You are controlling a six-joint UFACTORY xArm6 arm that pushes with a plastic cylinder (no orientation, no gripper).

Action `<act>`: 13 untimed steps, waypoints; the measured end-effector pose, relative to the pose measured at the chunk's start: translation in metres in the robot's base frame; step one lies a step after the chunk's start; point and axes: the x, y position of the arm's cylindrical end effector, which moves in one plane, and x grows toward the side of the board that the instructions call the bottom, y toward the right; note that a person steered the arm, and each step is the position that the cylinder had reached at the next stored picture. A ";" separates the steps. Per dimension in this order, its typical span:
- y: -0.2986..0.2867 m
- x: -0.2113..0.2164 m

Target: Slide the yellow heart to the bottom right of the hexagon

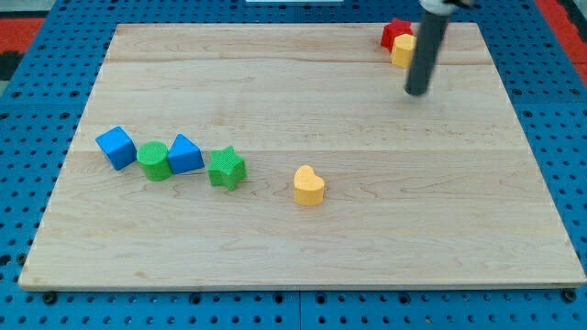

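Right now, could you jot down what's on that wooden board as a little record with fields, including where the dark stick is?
Surface: wooden board on a blue pegboard
My tip: near the view's top right, touching no block
Yellow heart: alone, centre-bottom, far from my tip
Top-right pair: red block and yellow block, touching, just left of the rod; shapes partly hidden
Left row, from the view's left: blue cube, green cylinder, blue block, green star

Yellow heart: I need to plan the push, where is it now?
The yellow heart sits just below the board's centre, to the view's right of the green star, far from my tip.
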 end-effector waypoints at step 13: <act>-0.018 -0.048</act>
